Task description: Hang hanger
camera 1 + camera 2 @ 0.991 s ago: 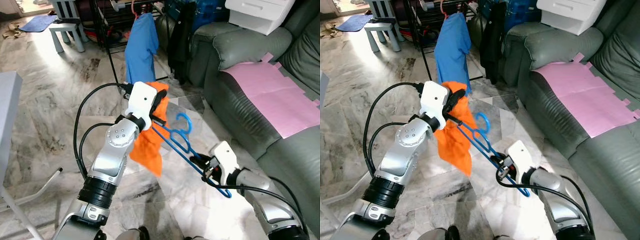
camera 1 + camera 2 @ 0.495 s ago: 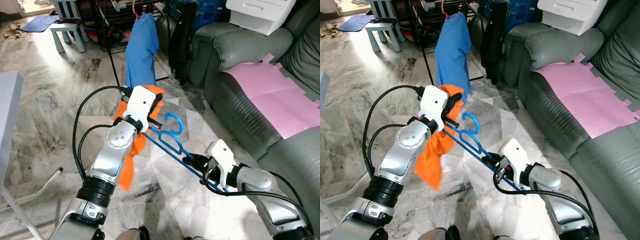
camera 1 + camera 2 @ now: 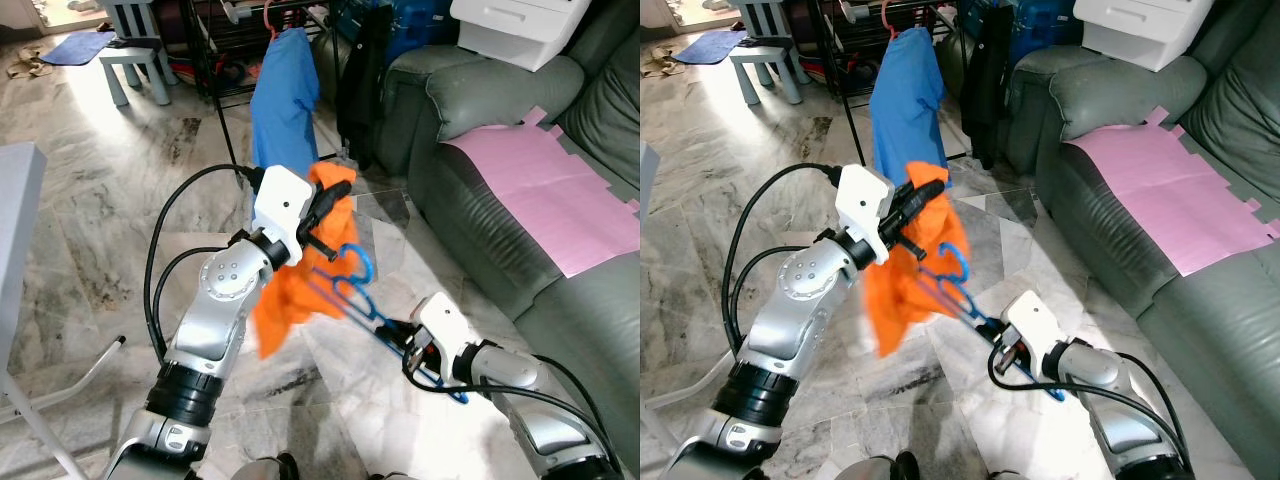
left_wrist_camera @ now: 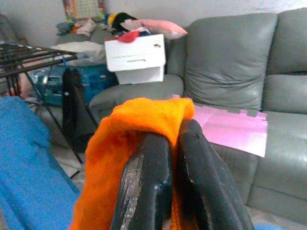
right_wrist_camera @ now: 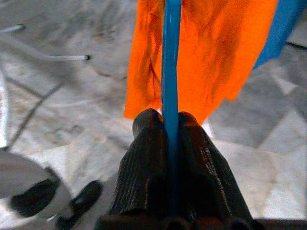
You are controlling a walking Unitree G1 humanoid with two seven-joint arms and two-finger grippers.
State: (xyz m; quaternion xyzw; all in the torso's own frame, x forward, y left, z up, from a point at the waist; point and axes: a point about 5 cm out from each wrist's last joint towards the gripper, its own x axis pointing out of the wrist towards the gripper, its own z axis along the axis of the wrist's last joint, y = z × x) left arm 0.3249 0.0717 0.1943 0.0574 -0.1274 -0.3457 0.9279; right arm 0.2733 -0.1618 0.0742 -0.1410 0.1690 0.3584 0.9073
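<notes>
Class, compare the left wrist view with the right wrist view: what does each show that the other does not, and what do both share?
Left wrist view: the left claw shut on the orange cloth, with the grey sofa, white box and pink sheet behind.

Right wrist view: the right claw shut on the blue hanger, above the marble floor.

Both: the orange cloth and a blue garment.

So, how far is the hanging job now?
Done: both pieces are gripped. The left gripper is shut on the orange cloth, the right gripper on the blue hanger. In hand: bringing the two together. Left: hanging them on the rack beside the blue shirt.
</notes>
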